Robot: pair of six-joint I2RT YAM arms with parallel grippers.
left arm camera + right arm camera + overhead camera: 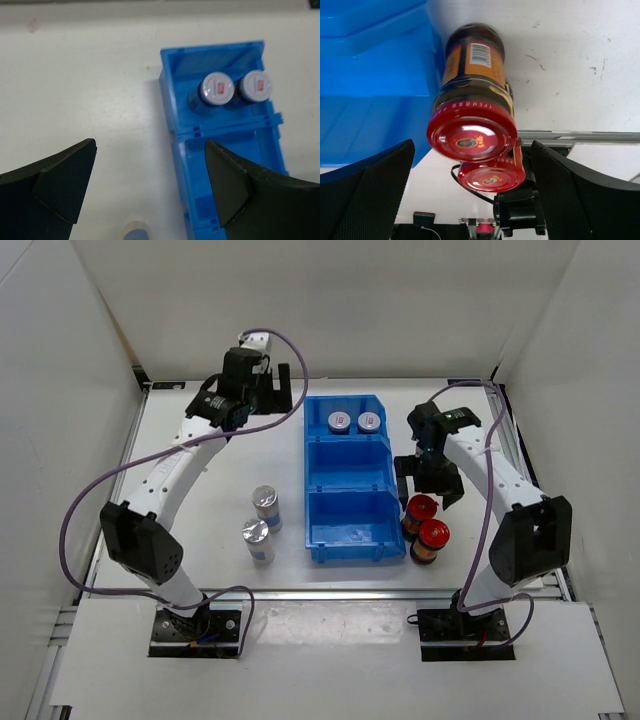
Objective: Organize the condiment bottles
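Your red-capped jars (pixel 421 508) stand upright, side by side, just beside the blue bin's (pixel 312 480) right wall, near the counter's (pixel 200 440) front edge; your right gripper (pixel 430 483) hangs open above them. Silver-topped jars (pixel 265 502) stand upright on roomier counter left of the bin; your left gripper (pixel 150 182) is open, empty.

White table (pixel 255 460) with faint scuffs, boxed in by plain white walls (pixel 380 310) behind and at both sides. Metal rail (pixel 330 593) along near edge. Soft, even light.

A barcode is seen on the brownish, red-capped cylindrical jar (pixel 472 75), at twelve o'clock from its cap; other lettering is illegible.
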